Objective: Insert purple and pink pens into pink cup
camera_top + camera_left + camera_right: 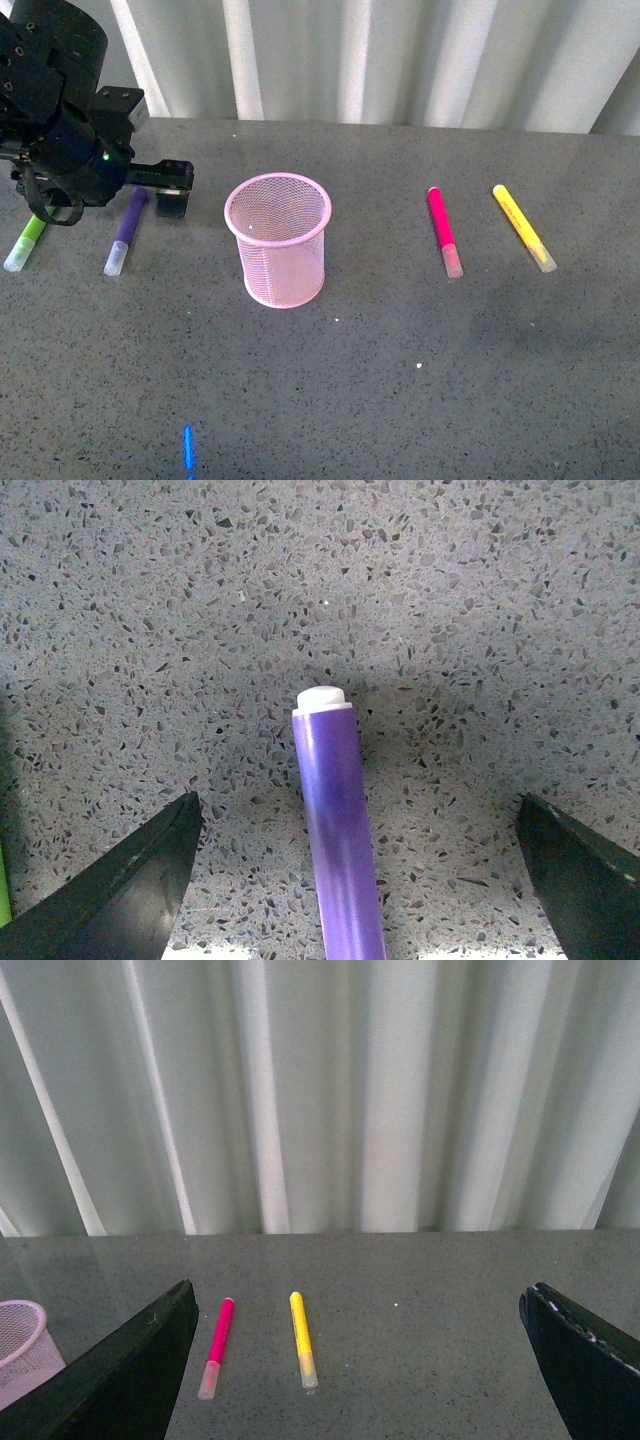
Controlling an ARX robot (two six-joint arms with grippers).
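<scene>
Grey speckled tabletop (400,400), pale pleated curtain (400,60) along its far edge. Pink cup (285,270) stood upright near the middle, slightly left of centre, rim up.

Purple pen (128,232) lay flat on the tabletop left of the cup, well apart from it, clear cap toward the near side. Lime-green marker (28,240) lay further left, roughly parallel to it and partly covered by the left arm. Pink pen (442,228) lay flat to the right of the cup, well apart, clear cap near. Yellow marker (522,226) lay further right, angled, cap near. Both task pens were outside the cup.

Left tool (350,875) hung low over the far end of the purple pen. In the left wrist view its two black fingers (120,890) stood wide apart, one on each side of the barrel, neither touching it; the pen's white end plug showed between them.

Right tool (355,1370) was out of the front view. Its wrist view showed the fingers spread wide with nothing between them, looking toward the pink pen and the yellow marker, with the cup's rim at one edge
</scene>
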